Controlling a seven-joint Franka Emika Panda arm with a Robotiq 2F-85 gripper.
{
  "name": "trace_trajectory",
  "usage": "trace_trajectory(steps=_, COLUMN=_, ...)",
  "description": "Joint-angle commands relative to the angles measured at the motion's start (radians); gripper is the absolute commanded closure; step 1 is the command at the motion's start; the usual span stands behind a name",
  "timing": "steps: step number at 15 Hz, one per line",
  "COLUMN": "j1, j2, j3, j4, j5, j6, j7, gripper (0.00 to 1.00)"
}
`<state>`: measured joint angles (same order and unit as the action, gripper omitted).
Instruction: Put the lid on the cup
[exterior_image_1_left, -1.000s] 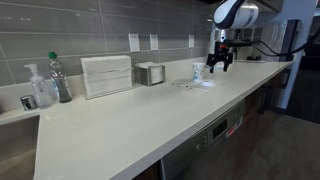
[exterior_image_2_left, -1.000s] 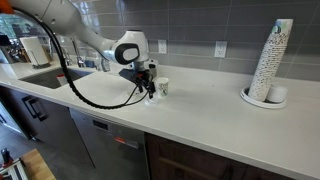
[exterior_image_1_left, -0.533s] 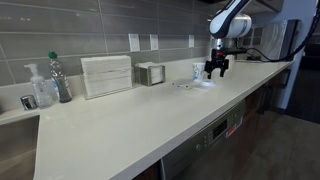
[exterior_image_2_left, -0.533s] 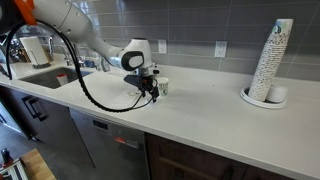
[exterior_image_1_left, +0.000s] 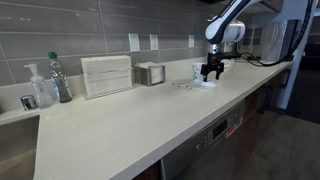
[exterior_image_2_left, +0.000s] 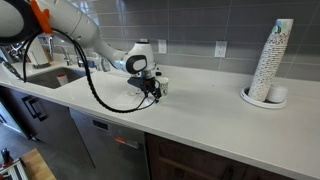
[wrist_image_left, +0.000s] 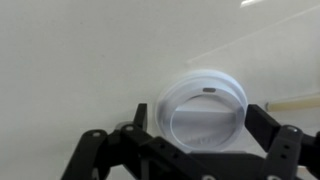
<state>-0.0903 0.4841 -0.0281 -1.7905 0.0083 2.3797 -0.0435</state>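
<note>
The lid (wrist_image_left: 203, 108) is a flat round white disc with a small slot, lying on the pale counter. In the wrist view it lies between my two dark fingers, which stand apart on either side of it. My gripper (wrist_image_left: 200, 128) is open. In both exterior views the gripper (exterior_image_1_left: 210, 72) (exterior_image_2_left: 152, 92) hangs low over the counter, right beside the short white cup (exterior_image_1_left: 197, 72) (exterior_image_2_left: 162, 86). The lid (exterior_image_1_left: 205, 85) shows only faintly under the gripper in an exterior view.
A tall stack of white cups (exterior_image_2_left: 272, 60) stands on a plate far along the counter. A soap bottle (exterior_image_1_left: 40, 90), a dish soap bottle (exterior_image_1_left: 60, 78), a napkin box (exterior_image_1_left: 106, 75) and a small metal holder (exterior_image_1_left: 151, 74) line the wall. The sink (exterior_image_2_left: 50, 76) is nearby.
The arm has come down and the gripper has sunk toward the counter over the lid. The cup and lid have not moved.
</note>
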Motion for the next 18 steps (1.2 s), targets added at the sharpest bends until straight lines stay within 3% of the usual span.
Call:
trace_trajectory(steps=1, j1=-0.004, j2=0.039, j3=0.012, j4=0.048, j5=0.022, j6=0.001, j7=-0.022, gripper=0.0)
trace_trajectory(steps=18, j1=0.001, j2=0.086, j3=0.011, j4=0.112, j5=0.013, j6=-0.072, j7=-0.007, gripper=0.0)
